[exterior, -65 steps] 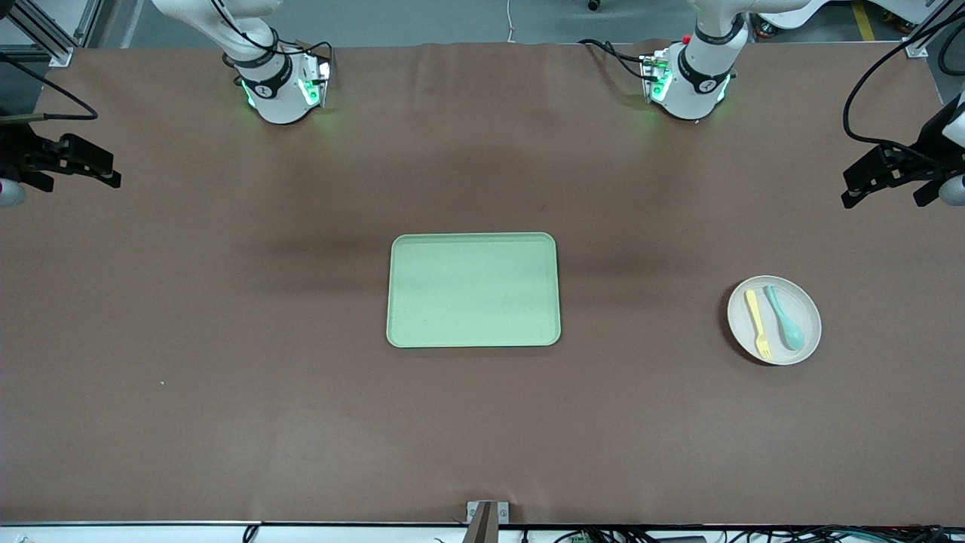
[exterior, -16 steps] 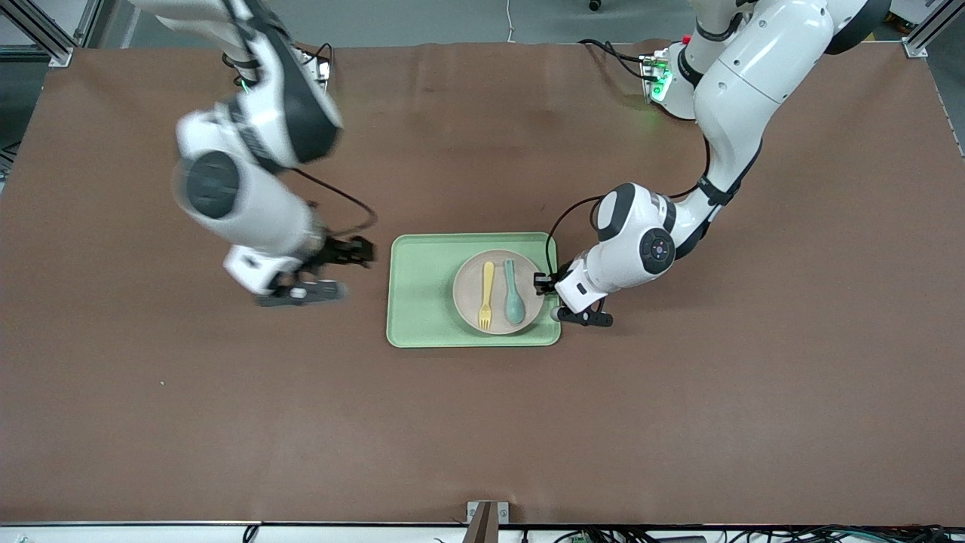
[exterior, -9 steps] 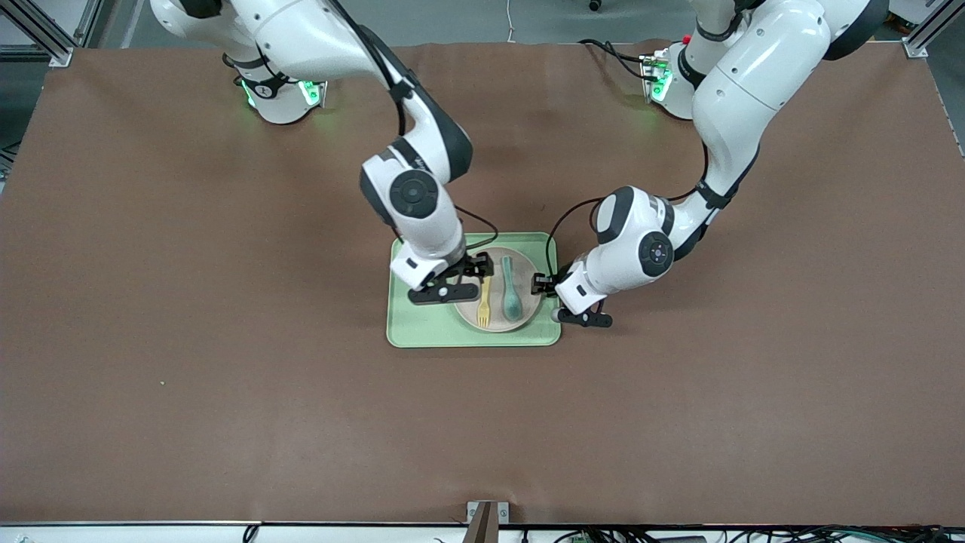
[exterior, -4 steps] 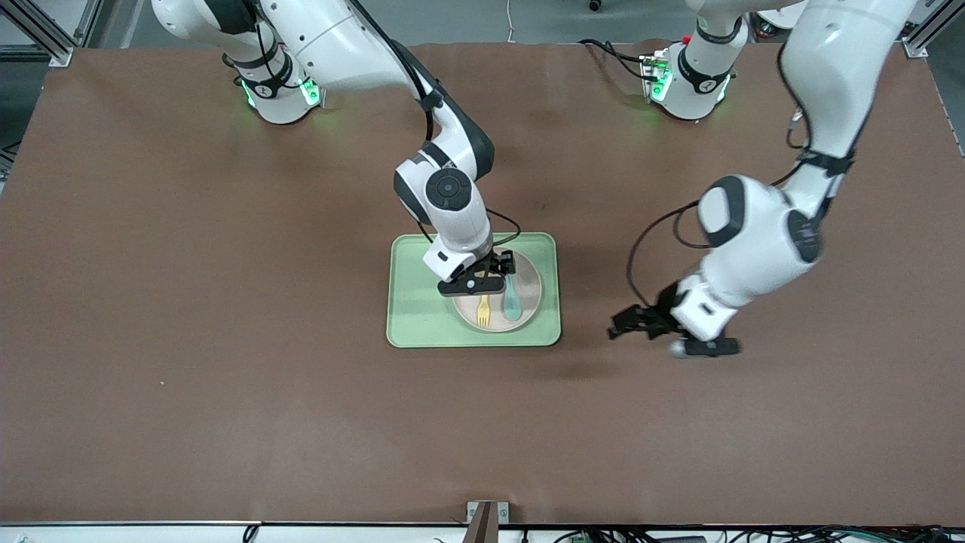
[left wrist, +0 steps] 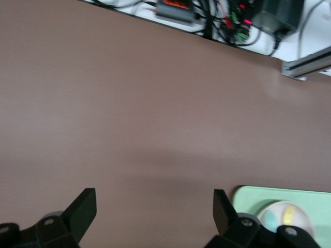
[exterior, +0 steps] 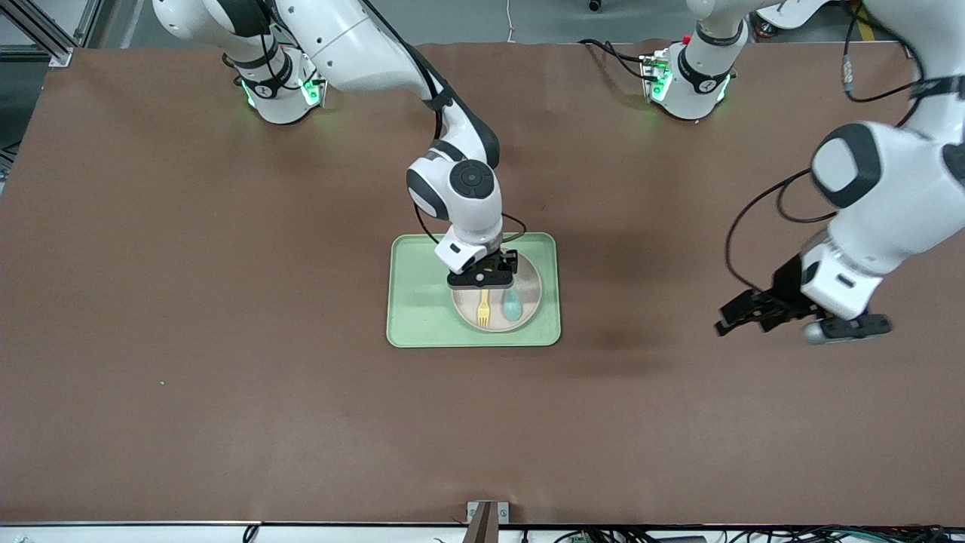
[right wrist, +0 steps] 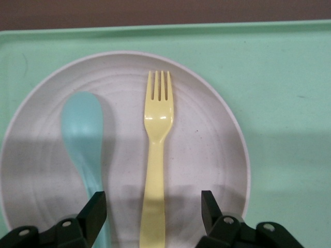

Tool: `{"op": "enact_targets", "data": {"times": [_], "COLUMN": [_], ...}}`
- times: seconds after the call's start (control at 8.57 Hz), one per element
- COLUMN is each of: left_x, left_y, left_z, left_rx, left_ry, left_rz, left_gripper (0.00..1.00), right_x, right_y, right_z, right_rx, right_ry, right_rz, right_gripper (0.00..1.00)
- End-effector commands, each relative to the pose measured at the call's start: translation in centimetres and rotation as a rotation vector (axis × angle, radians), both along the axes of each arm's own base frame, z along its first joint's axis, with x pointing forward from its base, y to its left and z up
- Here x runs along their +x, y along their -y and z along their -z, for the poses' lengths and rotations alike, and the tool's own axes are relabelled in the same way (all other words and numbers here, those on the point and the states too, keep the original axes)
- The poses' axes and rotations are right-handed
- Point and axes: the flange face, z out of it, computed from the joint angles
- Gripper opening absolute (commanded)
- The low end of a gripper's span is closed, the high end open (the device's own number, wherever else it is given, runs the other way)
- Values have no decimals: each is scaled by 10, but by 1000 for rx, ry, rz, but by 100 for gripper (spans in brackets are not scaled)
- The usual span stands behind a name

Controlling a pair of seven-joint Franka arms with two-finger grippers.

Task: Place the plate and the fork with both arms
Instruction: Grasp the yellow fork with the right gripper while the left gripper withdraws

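The plate [exterior: 496, 300] already sits in the light green tray [exterior: 415, 317], which lies near the middle of the table [exterior: 226, 377], in the half of the tray toward the left arm's end. So the plate part of the job looks done. The fork [exterior: 483, 306] is not yet moved: it lies flat on the plate, tines toward the front edge of the table, with a teal spoon [exterior: 512, 305] beside it on the side toward the left arm's end.

The right hand [exterior: 482, 277] hovers low over the plate, right above the fork's handle. In the right wrist view its fingers [right wrist: 94, 212] stand spread, one on each side of the handle, with nothing between them but the fork [right wrist: 156, 155] beneath; the spoon [right wrist: 83, 139] lies just outside that gap. My reading is that a grasp on the handle is about to be made, then the fork has to be lifted and set down in its place.

The left hand [exterior: 742, 315] hangs over bare table well toward the left arm's end, fingers [left wrist: 83, 209] wide apart and empty, moving quickly away from the tray
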Motion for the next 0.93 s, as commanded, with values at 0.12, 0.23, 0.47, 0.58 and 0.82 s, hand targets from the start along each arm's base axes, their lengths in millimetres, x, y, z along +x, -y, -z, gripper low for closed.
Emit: {"op": "enact_targets", "data": {"times": [0.12,0.23,0.47,0.58,0.82], "left_x": [-55,-70,-102,-105,-69], "left_y": [-43,-46,-57,-61,-66], "left_z": [-85,-107,-142,-149,-164], "left_rx": [105,107,176,193,226], "left_ry": [-62,-62,-68,-74,-103], "left_rz": [-19,-1,95,113,149], "left_gripper": [99,99,99,99,99], "right_x": [2,3,1,-3,-6], "right_y": [-5,-4,-4,-5,-7], "right_z": [7,7,11,17,18], "right_rx": [-8,-6,-5,-18,-27], "right_ry": [11,9,2,2,-5], "right_rz": [86,93,134,152,148], "right_gripper": [73,71,35,24,11]}}
